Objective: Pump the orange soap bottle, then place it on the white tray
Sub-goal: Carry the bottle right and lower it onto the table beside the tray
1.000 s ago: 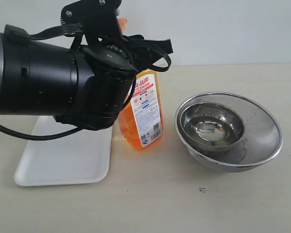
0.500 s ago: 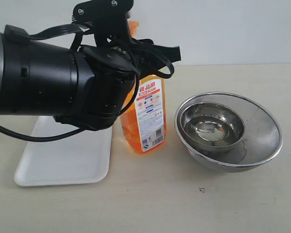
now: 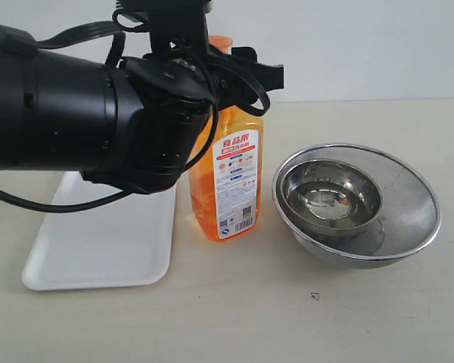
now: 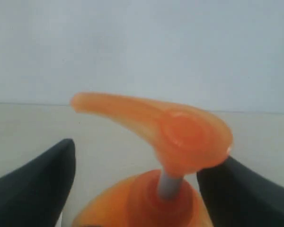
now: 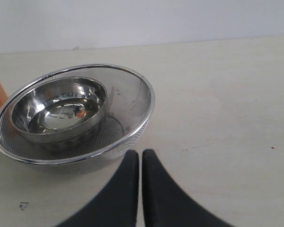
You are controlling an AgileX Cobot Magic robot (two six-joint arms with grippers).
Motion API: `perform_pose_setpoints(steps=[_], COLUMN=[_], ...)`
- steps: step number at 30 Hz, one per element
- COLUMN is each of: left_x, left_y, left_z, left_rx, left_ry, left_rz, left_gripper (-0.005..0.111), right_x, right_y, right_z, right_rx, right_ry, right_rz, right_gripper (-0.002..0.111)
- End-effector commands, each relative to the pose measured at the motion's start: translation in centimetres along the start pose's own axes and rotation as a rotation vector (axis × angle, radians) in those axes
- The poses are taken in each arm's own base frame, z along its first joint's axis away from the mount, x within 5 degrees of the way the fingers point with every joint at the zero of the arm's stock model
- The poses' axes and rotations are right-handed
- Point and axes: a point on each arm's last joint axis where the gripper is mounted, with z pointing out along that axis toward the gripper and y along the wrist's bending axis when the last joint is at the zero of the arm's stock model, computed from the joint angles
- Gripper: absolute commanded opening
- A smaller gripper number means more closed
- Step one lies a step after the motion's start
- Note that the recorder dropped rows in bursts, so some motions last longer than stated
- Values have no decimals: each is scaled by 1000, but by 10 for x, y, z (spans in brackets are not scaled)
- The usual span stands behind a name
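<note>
By white tray (image 3: pixel 98 249), orange soap bottle (image 3: pixel 231 181), stem (image 4: pixel 169 185) L-wrist cam only

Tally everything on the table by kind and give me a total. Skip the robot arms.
Bottles: 1, the orange soap bottle
Trays: 1, the white tray
Steel bowls: 2, the solid steel bowl nested inside the mesh steel bowl
Total: 4
</note>
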Motion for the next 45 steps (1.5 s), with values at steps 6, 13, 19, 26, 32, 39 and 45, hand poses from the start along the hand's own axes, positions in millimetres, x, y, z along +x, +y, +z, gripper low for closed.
perform_pose_setpoints(steps=[6, 13, 19, 26, 32, 39, 45], left_x=[-5, -4, 2, 2, 4, 7, 9], left_y=[5, 14, 6, 4, 5, 6, 6], left_z=[-8, -17, -17, -17, -17, -17, -18], left_rx=[-17, -8, 103, 119, 112, 103, 101], left_ry=[41, 34, 57, 57, 83, 111, 130], left_rz=[131, 162, 188, 220, 222, 224, 242], left_gripper=[68, 68, 68, 68, 68, 68, 68], right_x=[-1, -1, -1, -1, -1, -1, -1], right_y=[0, 0, 0, 0, 0, 0, 0], right_z=[0, 0, 0, 0, 0, 0, 0], right_rx=[2, 2, 2, 2, 2, 2, 2], right_ry=[-16, -16, -16, -16, -16, -16, -16], right_rz=[-2, -2, -2, -2, -2, -2, -2], right_gripper=[0, 0, 0, 0, 0, 0, 0])
